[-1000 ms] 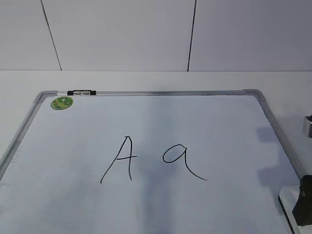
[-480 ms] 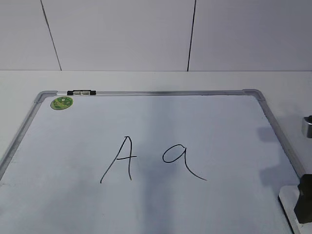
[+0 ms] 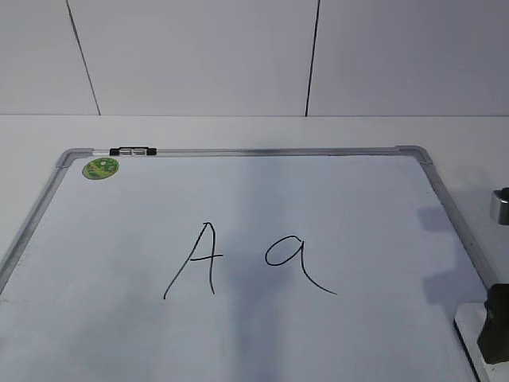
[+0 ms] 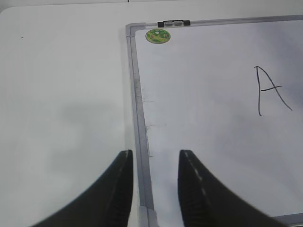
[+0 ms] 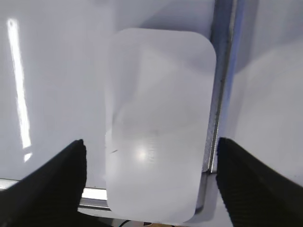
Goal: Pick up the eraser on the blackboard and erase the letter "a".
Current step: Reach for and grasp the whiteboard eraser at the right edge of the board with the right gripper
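Note:
The blackboard (image 3: 358, 207) is a white board in a grey frame, lying flat. On it are a capital "A" (image 3: 196, 259) and, to its right, the letter "a" (image 3: 296, 263). The eraser (image 5: 158, 123), a white rounded block, lies at the board's near right corner against the frame and shows partly at the exterior view's edge (image 3: 469, 320). My right gripper (image 5: 151, 149) hangs over it, open, one finger on each side of the block and clear of it; only one dark finger (image 3: 495, 322) shows outside. My left gripper (image 4: 155, 152) is open and empty above the board's left frame.
A round green sticker (image 3: 101, 167) and a black clip (image 3: 133, 150) sit at the board's far left corner. The grey frame (image 5: 221, 80) runs along the eraser's right side. White tabletop (image 4: 61, 94) surrounds the board, and a white panelled wall stands behind.

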{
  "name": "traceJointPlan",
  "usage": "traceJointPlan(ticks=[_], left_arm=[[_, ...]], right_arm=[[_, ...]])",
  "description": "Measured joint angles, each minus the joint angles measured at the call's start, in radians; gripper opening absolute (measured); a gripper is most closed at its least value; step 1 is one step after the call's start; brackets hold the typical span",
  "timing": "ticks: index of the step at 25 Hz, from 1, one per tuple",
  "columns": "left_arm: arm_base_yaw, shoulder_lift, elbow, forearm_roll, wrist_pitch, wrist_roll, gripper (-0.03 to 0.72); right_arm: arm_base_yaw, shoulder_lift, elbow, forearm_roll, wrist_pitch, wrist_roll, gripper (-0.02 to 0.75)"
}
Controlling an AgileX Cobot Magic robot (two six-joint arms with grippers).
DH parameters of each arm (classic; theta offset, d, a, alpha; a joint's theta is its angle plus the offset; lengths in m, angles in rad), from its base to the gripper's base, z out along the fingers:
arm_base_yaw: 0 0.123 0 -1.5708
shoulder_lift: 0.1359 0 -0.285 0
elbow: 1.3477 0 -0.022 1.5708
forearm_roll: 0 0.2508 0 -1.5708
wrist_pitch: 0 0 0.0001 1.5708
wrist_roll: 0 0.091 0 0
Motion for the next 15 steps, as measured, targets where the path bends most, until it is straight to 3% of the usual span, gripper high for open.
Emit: traceJointPlan(ticks=[15], left_arm=[[0.0, 0.0, 0.0, 0.0, 0.0, 0.0, 0.253]], right_arm=[[0.0, 0.0, 0.0, 0.02, -0.007, 0.007, 0.653]])
